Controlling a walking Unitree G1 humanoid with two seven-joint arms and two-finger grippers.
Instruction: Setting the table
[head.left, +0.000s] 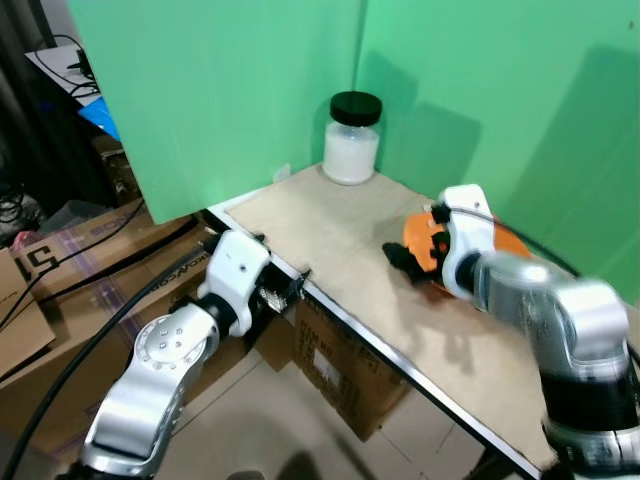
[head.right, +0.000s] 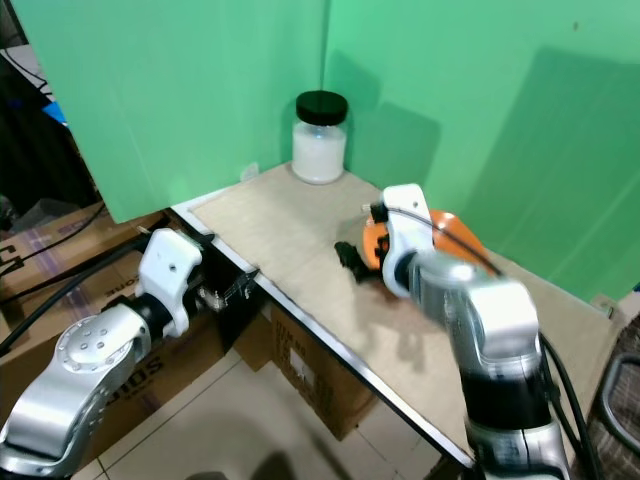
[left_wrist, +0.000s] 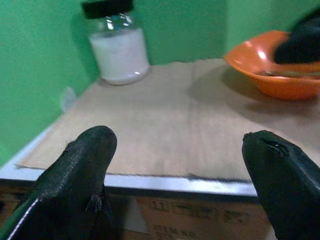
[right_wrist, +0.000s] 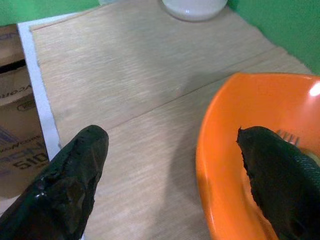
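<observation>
A wooden surface (head.left: 330, 250) is shown set into a corner of green panels (head.left: 240, 90), with an orange bowl (right_wrist: 250, 150) taken as the landmark. The bowl is seen resting on the surface, near the right-hand panel. The right gripper (right_wrist: 170, 175) is held spread wide at the bowl's near rim: one finger is poised over the inside of the bowl, the other outside it above the bare wood, and nothing is gripped. Part of a metal utensil (right_wrist: 287, 136), apparently fork tines, is seen inside the bowl beside the inner finger. A glass jar (head.left: 351, 138) with a black lid, filled with a white substance, is placed well apart from the bowl, in the corner of the panels. The left gripper (left_wrist: 175, 165) is held wide apart and empty, beyond the surface's front edge, on the side away from the bowl and pointed toward it. Cardboard boxes (head.left: 340, 370) are stacked below the surface, under and to the left of the bowl.
</observation>
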